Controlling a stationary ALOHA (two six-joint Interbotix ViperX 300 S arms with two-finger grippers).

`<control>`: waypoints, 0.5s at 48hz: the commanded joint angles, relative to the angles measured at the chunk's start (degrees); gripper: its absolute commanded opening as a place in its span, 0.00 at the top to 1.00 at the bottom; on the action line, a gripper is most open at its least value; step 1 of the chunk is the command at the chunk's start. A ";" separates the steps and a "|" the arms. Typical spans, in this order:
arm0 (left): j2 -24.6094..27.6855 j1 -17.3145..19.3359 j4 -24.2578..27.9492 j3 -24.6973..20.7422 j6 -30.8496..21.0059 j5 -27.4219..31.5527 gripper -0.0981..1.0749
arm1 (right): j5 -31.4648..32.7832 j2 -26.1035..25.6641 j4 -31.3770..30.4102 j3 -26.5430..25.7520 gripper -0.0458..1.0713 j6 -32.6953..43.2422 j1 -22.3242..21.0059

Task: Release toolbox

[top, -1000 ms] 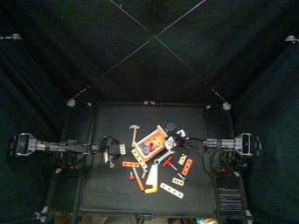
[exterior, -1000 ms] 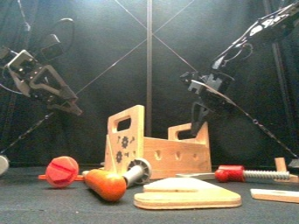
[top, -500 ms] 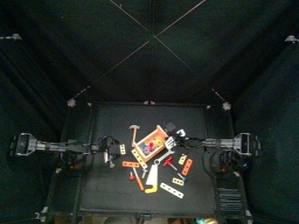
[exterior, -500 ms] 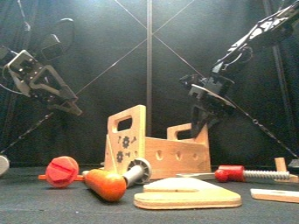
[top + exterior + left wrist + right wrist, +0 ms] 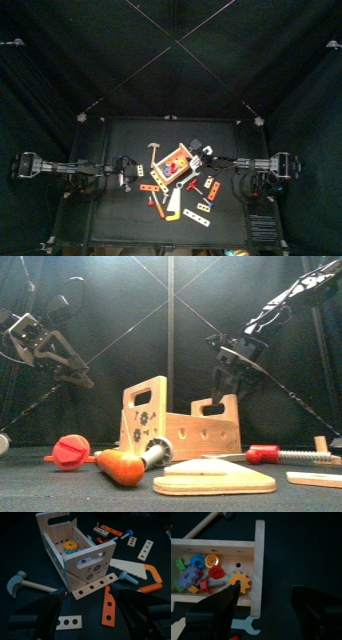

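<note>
We are holding our right gripper (image 5: 263,619) spread wide, just above the toolbox (image 5: 183,421). It looks stiff, light wood; its end handle is best to grab.

Seen from high above, toy tools around the toolbox (image 5: 175,165) small but still possible to tell apart. In the front view, a wooden slab (image 5: 215,476) and an orange-handled tool (image 5: 124,465) covering the toolbox's lower edge; a pale round piece (image 5: 3,444) cut off at one side, a wooden strip (image 5: 315,479) cut off at the other. From the left wrist, the left gripper (image 5: 89,600) hiding the worktop beneath it. From the right wrist, toolbox cut off at the picture's side, small coloured parts inside heaped together, a spanner (image 5: 246,627) partly hidden by the right gripper (image 5: 264,596).
</note>
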 commanded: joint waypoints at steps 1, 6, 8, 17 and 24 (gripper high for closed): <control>0.09 -0.09 -0.62 -0.53 -0.09 -0.18 0.04 | -0.18 -2.20 -1.93 -0.62 0.07 0.00 0.26; 0.00 -0.09 -1.14 -0.35 0.00 -0.26 0.04 | -0.18 -2.72 -4.31 -0.62 0.07 0.00 0.79; 0.00 -0.09 -1.14 -0.26 0.00 -0.18 0.04 | -0.18 -2.90 -5.80 -0.53 0.07 0.00 1.05; 0.09 -0.09 -1.23 0.00 0.00 0.88 0.04 | -0.18 -4.22 -9.58 -0.44 0.07 0.09 1.32; 0.00 0.26 -2.29 -0.18 -0.09 2.46 0.04 | -0.18 -6.15 -9.67 -0.26 0.07 0.09 1.32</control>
